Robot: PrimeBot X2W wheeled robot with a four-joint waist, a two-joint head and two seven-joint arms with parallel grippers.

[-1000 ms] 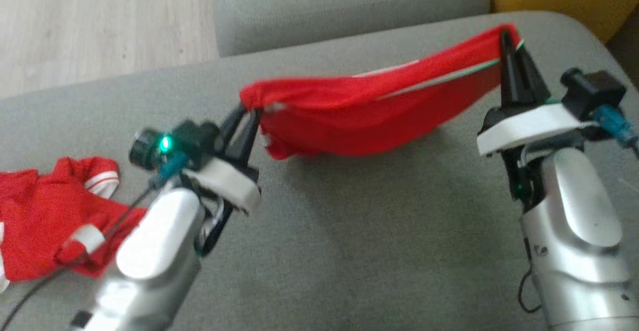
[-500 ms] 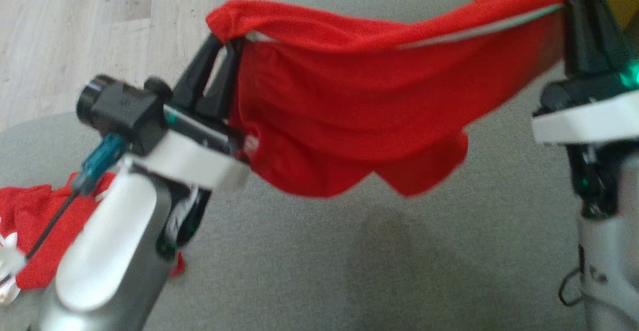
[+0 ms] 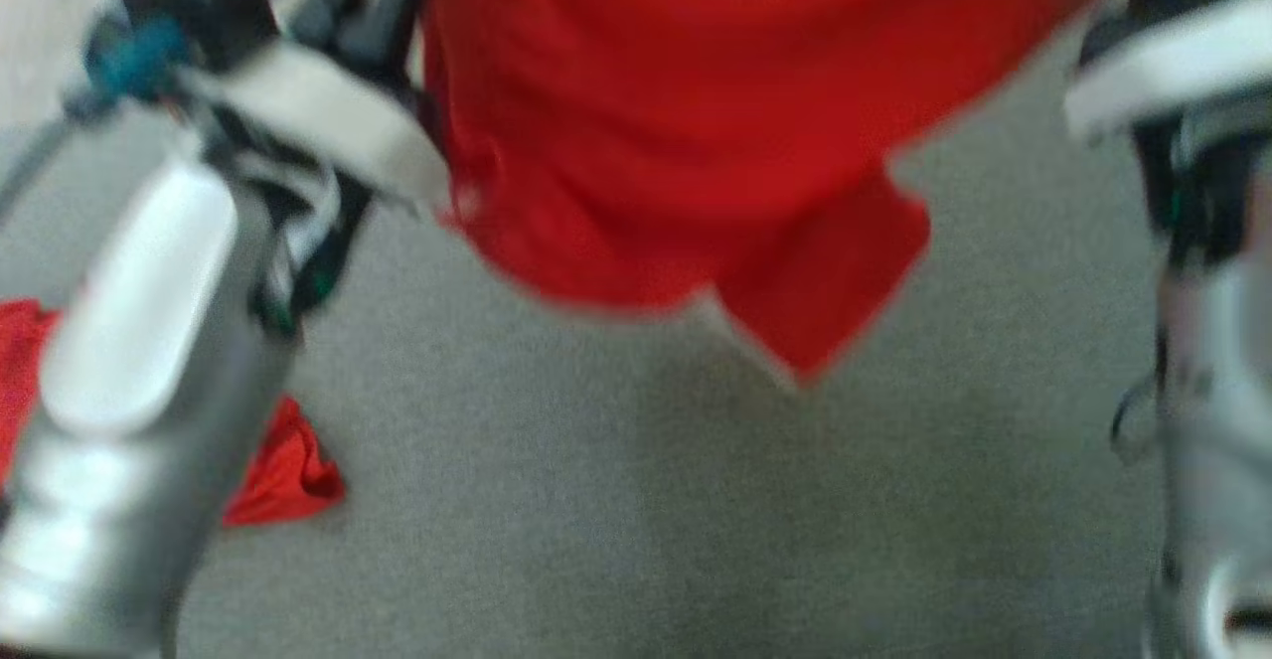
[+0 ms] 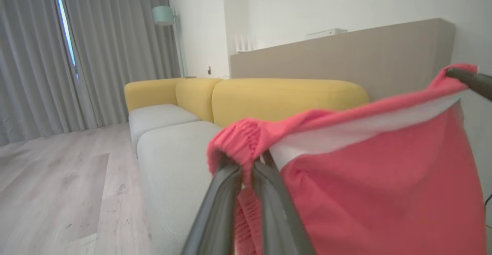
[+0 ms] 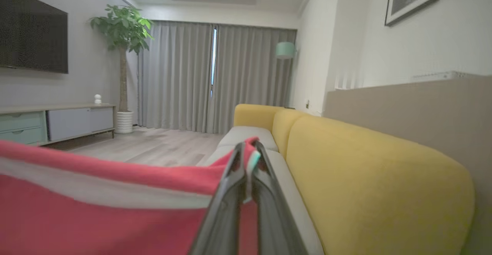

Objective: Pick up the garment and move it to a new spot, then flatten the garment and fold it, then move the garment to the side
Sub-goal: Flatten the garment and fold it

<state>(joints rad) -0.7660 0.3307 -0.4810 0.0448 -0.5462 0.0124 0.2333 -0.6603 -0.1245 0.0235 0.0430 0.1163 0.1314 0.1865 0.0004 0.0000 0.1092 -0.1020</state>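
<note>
Red garment point(image 3: 696, 92) hangs stretched between left gripper point(image 4: 246, 165) and right gripper point(image 5: 249, 150), both held high, clamped on it.

The soft red fabric garment point(image 3: 696, 122) carries a white band with a touch of mint green. The flat upholstered seat cushion point(image 3: 596, 520) is plain grey, and the rounded sofa backrest point(image 5: 365, 178) is mustard yellow. The pleated curtains point(image 5: 177, 78) are grey. The plank floor point(image 4: 50, 178) shows pale wood grain.
</note>
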